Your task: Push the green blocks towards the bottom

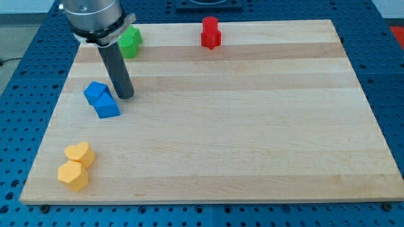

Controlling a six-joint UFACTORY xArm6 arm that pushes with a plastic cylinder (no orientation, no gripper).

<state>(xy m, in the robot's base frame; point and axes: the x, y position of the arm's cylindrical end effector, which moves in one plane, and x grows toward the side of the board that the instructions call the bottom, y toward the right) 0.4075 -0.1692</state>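
A pale wooden worktop (252,126) fills most of the view, lying on a blue perforated base. A dark rod comes down from the arm at the view's top left, and my tip (125,96) rests on the wood just to the right of two blue blocks.

The green blocks (130,41) sit together near the top left edge, partly hidden behind the rod's upper part, so their exact shapes and number are hard to tell. They look like two pieces touching.

The blue blocks (101,99) lie just beside my tip, a cube-like one and a wedge-like one touching each other. A red block (211,33) stands at the top edge, well apart to the right. Two yellow blocks (77,165) rest touching near the bottom left corner.

There is no gripper on this arm, only the rod, so nothing is held or clasped.

To do the step well, I judge that my tip should travel up and around the green blocks to their top side, then push straight down. A path slightly to the right would likely avoid the blue blocks below.

No containers are in view; nothing sits inside anything.
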